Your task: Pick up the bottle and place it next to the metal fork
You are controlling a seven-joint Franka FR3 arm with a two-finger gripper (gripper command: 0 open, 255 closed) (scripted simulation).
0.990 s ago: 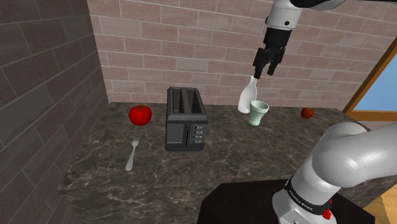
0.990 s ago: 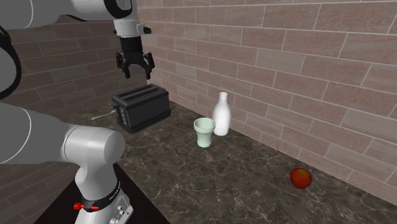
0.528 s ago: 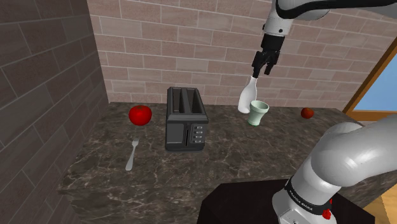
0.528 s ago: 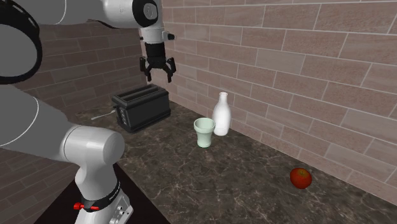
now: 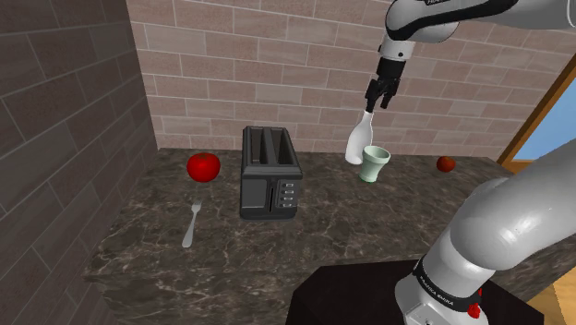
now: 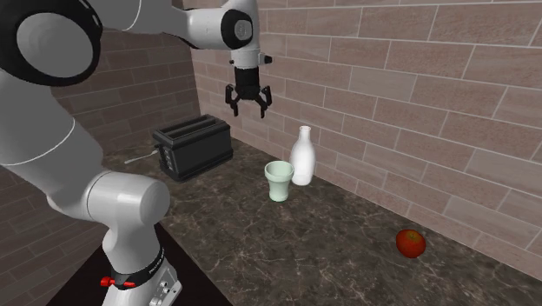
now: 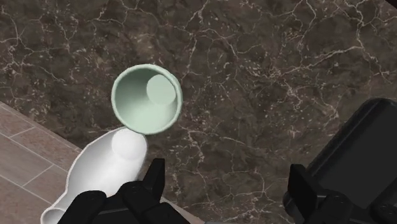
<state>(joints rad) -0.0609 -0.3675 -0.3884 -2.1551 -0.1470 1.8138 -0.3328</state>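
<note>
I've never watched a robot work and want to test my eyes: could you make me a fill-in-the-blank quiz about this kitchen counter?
The gripper hangs above the counter with its fingers ____.
The bottle beside the green cup is coloured ____.
The fork lies near a round fruit coloured ____.
The black toaster has ____ slots.
Missing words: open; white; red; two.
</note>
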